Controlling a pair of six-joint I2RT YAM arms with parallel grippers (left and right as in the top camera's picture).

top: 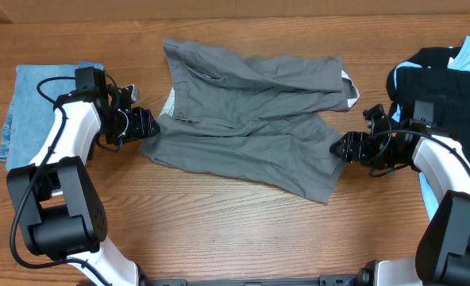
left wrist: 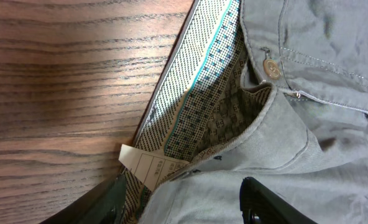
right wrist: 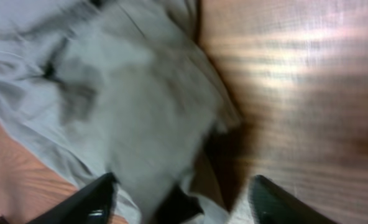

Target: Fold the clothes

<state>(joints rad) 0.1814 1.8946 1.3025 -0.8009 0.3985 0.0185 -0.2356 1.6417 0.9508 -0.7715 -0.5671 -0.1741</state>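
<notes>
Now, limp grey woven garment (top: 243,119), so pinch its patterned waistband (left wrist: 196,81). Astride it the left gripper (left wrist: 184,183) gapes; the right gripper (right wrist: 184,183), blurred, seems spread too.

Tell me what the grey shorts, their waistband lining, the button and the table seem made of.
Grey shorts: woven, cotton-like cloth, matte, with soft creases and stitched seams.
Waistband lining: thin printed cloth, dotted with a teal stripe.
Button: probably plastic, tan-brown and slightly shiny.
Table: wood or wood-look laminate, dark grain, soft sheen.
</notes>
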